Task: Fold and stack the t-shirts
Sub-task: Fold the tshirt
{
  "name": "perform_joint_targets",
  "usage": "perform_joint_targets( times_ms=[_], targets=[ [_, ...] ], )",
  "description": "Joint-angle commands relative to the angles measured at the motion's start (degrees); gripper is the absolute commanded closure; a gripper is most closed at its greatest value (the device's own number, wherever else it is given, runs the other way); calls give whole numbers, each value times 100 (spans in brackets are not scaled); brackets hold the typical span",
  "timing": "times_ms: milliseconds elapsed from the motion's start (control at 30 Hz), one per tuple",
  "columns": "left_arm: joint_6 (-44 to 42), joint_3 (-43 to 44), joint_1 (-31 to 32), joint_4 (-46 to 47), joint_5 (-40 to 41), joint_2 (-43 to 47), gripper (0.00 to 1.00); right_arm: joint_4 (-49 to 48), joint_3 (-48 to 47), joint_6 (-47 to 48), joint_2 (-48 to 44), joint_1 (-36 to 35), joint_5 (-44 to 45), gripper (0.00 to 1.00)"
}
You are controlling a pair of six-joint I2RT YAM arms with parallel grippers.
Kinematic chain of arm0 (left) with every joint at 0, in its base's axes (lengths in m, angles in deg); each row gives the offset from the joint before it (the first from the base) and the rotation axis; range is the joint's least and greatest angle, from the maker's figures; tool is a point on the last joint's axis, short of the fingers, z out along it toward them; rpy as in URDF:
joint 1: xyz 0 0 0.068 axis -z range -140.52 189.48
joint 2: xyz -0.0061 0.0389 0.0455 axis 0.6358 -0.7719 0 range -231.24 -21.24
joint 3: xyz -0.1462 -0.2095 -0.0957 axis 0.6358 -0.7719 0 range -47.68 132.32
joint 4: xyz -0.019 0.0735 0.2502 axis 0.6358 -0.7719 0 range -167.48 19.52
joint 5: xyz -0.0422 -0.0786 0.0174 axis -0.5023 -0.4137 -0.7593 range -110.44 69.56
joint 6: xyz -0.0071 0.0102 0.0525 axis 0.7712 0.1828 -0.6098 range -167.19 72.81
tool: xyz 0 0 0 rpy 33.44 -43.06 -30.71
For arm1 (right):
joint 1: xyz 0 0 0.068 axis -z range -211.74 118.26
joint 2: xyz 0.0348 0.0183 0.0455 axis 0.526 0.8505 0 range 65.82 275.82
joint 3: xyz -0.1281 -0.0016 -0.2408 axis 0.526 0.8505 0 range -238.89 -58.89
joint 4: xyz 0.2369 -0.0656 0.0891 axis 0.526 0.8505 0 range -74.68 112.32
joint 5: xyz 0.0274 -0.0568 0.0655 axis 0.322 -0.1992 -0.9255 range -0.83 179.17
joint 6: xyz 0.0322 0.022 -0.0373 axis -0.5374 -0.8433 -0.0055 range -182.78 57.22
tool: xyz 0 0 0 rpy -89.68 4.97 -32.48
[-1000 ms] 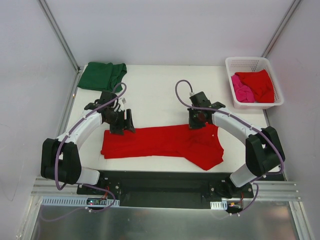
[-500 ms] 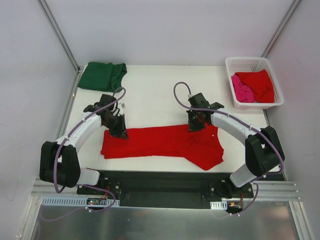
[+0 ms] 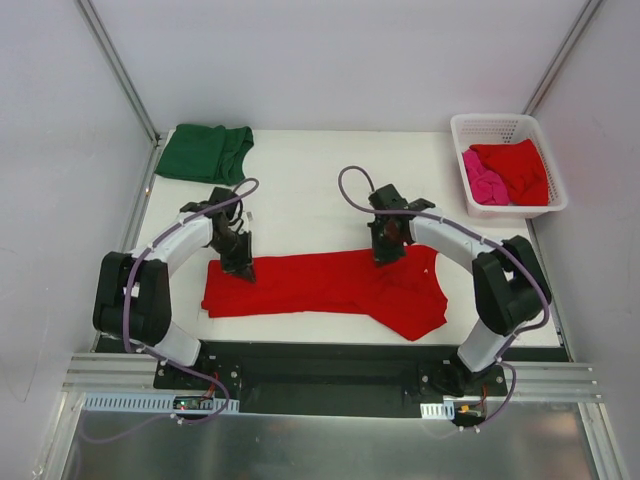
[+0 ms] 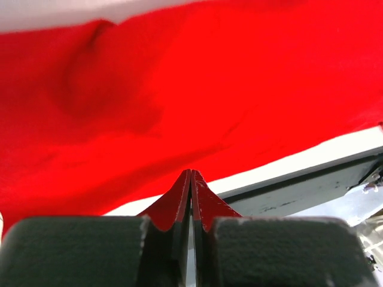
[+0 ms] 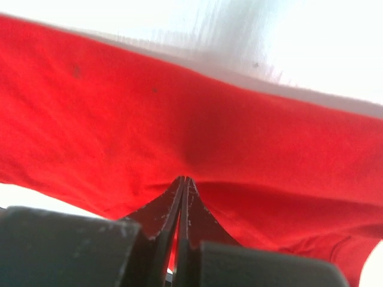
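A bright red t-shirt lies spread in a long band across the near part of the white table. My left gripper hovers above its left part, jaws shut and empty. In the left wrist view the left gripper shows against the hem. My right gripper is shut and empty just above the shirt, right of centre. Red cloth puckers below the right gripper. A dark green t-shirt lies folded at the far left corner.
A white lattice basket stands at the far right, holding another red t-shirt and a pink one. The table's black near edge runs just in front of the spread shirt. White walls close in on both sides.
My left gripper went from open to shut as it came down above the shirt's left part. The right arm edged slightly left, still shut above the cloth.
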Motion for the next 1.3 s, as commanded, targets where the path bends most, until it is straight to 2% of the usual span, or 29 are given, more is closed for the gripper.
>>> perform_joint_targets(
  times_ms=[0,467,800,1267],
  targets=[
    [-91,359,76,-175,247,-312,100,246,-363,162,284,-33,23,99],
    [-249,1115,84,-464,932,-1595,100,808,-1101,452,1102,-42,286,99],
    [-346,1634,76,-597,1337,-2571,100,765,-1409,628,1436,-33,383,99],
    [-372,2451,84,-649,1723,-2870,100,53,-1435,707,1515,-16,506,99]
  ],
)
